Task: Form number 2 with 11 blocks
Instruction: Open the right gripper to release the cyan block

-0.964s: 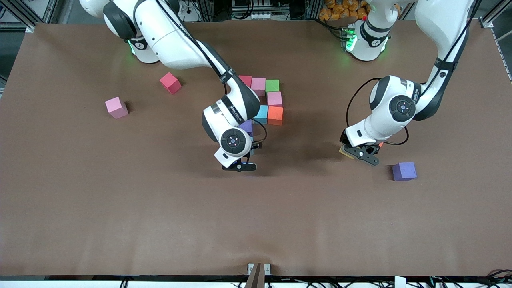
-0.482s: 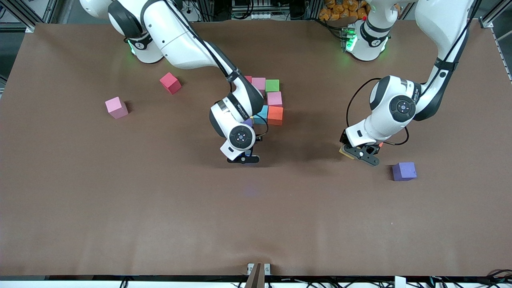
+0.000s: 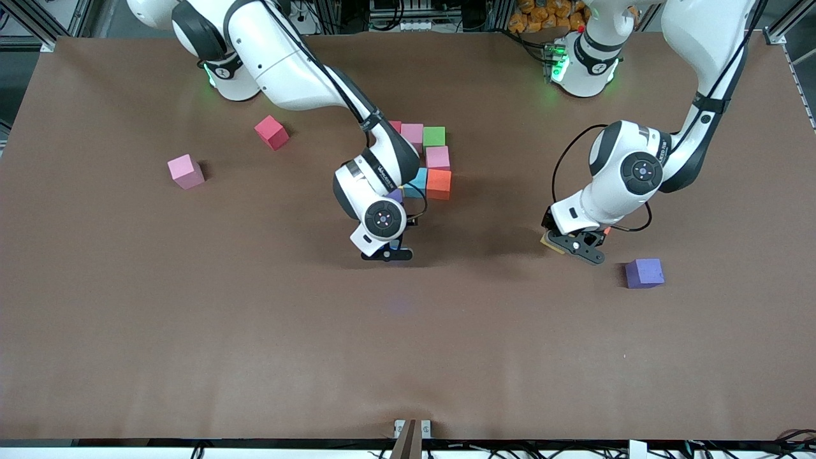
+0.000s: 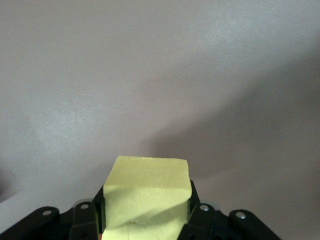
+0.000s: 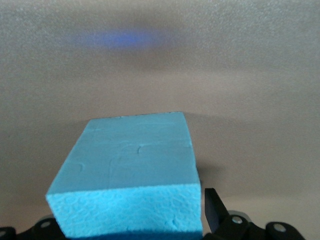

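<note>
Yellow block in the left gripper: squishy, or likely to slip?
The yellow block looks like matte foam, so probably light with some give. The left gripper is shut on flat faces, and the dull surface suggests slipping is unlikely. With its square shape it should sit flat rather than roll when set down.

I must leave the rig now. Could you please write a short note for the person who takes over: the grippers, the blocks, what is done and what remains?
Left gripper: shut on a yellow block, over bare table toward the left arm's end.
Right gripper: open, its fingers around a light blue block, low beside the unfinished 2.
Done: the upper rows stand mid-table, partly hidden by the right arm.
Loose: red block and pink block toward the right arm's end; purple block beside the left gripper.
Left: the lower rows, probably the yellow block next.
</note>
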{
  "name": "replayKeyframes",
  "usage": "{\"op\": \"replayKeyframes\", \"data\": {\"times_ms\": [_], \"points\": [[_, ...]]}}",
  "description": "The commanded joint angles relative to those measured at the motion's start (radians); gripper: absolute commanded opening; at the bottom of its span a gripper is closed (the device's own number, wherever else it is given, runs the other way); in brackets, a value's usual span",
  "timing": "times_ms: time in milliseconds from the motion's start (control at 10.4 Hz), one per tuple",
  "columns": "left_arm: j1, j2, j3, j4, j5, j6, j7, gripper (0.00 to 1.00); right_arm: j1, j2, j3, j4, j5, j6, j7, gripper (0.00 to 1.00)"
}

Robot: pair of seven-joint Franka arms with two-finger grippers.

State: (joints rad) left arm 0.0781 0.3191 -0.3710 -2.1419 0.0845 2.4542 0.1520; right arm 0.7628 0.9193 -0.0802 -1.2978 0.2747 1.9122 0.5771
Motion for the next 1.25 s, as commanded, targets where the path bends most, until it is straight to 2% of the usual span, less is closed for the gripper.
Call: {"op": "replayKeyframes", "data": {"times_ms": [0, 771, 1157], "points": [[0.003, 0.003, -0.003, 0.016, -0.022, -0.018, 0.003, 0.59, -0.003, -0.033, 0.003, -0.029, 0.011, 0.002, 0.004, 1.0], [0.003, 0.003, -0.003, 0.016, -0.022, -0.018, 0.004, 0.59, -0.014, -0.109, 0.005, -0.028, 0.011, -0.013, 0.001, 1.0], [0.002, 0.003, -0.003, 0.031, -0.022, -0.018, 0.0, 0.59, -0.033, -0.187, -0.007, -0.028, 0.009, -0.051, 0.004, 1.0]]}}
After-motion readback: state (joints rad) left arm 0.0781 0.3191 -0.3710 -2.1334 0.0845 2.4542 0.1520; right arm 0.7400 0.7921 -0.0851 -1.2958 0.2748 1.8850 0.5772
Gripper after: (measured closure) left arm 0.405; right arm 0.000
